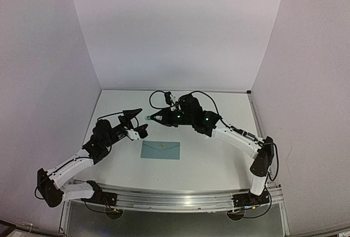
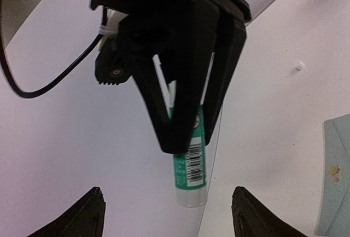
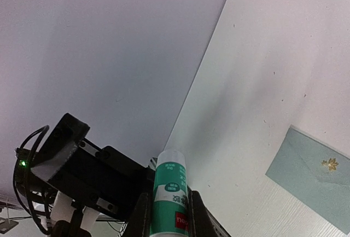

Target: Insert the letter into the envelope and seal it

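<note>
we hold a glue stick (image 3: 170, 193) tight in the right gripper (image 3: 167, 215)
our left gripper (image 1: 138, 123) gapes wide, empty, facing the stick; envelope (image 1: 161, 150) flat on the white table (image 1: 219, 157) between our arms, white walls (image 1: 175, 34) around

Glue stick (image 2: 191, 174): green/white label, barcode, pale end, raised above the surface (image 1: 213, 163) at far centre. Surface is white with a few dark specks. One tiny white bit (image 2: 298, 66) lies on it, well apart from the stick. White panels (image 1: 175, 34) stand left, far and right. Aluminium rail (image 1: 175, 198) along the near edge.
</note>
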You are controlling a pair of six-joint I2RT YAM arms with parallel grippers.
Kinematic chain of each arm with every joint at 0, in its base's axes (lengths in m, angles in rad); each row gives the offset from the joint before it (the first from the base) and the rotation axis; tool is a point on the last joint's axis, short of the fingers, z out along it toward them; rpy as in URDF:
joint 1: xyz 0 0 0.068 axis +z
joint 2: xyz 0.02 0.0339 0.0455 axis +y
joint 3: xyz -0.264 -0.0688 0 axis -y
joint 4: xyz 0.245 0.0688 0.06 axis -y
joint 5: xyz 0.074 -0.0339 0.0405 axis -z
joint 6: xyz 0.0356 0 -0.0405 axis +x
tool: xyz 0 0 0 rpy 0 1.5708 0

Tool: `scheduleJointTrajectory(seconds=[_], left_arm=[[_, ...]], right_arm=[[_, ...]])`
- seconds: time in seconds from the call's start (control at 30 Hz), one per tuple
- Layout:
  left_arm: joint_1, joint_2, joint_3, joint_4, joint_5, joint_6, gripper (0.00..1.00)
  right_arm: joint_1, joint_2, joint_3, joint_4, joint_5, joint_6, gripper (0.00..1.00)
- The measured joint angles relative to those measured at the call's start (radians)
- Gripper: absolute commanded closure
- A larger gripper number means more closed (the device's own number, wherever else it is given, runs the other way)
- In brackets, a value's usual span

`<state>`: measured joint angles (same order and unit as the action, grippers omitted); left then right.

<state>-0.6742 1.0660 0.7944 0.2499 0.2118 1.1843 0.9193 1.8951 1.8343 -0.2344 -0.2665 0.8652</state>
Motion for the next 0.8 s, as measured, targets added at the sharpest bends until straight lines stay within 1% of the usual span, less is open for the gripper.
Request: scheduleJointTrajectory(seconds=[0.07,0.23,0.33,0.43,0.5,0.8], left_arm=[[-0.008,0.025,0.002,0.003,-0.006,-0.003,0.28],[-0.014,0.059,0.029,-0.074,-0.007,-0.021,0.44],[-0.014,0.067,0.052,-0.102,-0.012,-0.036,0.52],[-0.014,0.078,0.090,-0.136,-0.022,-0.072,0.61],[-0.014,0.081,0.111,-0.155,-0.024,-0.089,0.65],[-0.015,0.089,0.130,-0.215,-0.023,-0.109,0.67]], right_arm=[[0.002,0.004,0.003,0.000,-0.007,0.018,1.00],[0.003,0.004,0.004,0.001,-0.014,0.048,1.00],[0.003,0.004,0.004,-0.001,-0.013,0.059,1.00],[0.003,0.004,0.004,-0.008,-0.010,0.066,1.00],[0.003,0.004,0.004,-0.013,-0.009,0.071,1.00],[0.003,0.004,0.004,-0.029,0.006,0.079,1.00]])
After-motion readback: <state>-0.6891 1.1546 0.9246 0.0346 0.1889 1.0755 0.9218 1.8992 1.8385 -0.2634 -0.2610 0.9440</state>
